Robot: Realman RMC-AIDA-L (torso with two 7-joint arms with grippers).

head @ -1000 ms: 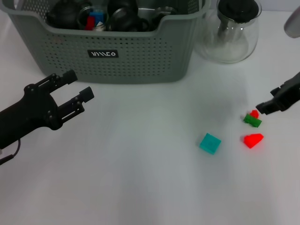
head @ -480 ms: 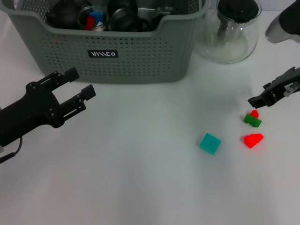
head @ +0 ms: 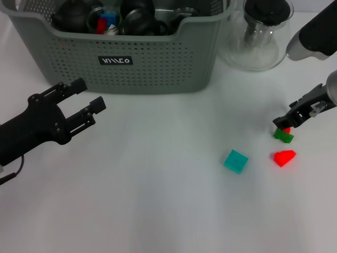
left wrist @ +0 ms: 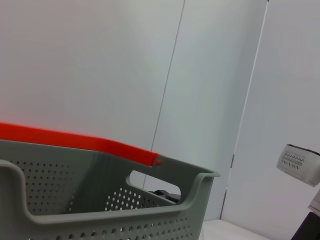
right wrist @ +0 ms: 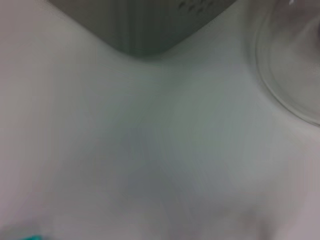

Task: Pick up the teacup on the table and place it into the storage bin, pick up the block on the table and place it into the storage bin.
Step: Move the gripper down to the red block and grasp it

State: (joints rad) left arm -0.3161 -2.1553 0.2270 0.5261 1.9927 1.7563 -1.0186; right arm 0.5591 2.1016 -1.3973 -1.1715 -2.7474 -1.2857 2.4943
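Head view, storage bin: You see the big grey-green storage bin at the far side of the white table. It has holes in its walls and a small black label on the front. Dark round things and a bit of red and blue lie inside it.
Head view, carafe: A clear glass carafe with a black lid stands just beside the bin, on its right.
Head view, blocks: A teal block lies alone on the table, in front of the bin and to the right. A red block lies near it, further right. A small green and red block lies just behind the red one.
Head view, left gripper: Your left gripper hangs over the table in front of the bin's left part. Its two fingers are apart and hold nothing.
Head view, right gripper: Your right gripper is at the right edge, with its dark tip right at the green and red block. You cannot tell if its fingers are apart or together.
Left wrist view, bin: You see the bin's rim, a cut-out handle and an orange-red strip along the far edge, with pale wall panels behind.
Right wrist view, table: It is blurry. You see a corner of the bin, the round edge of the carafe, and a tiny bit of teal at the edge.
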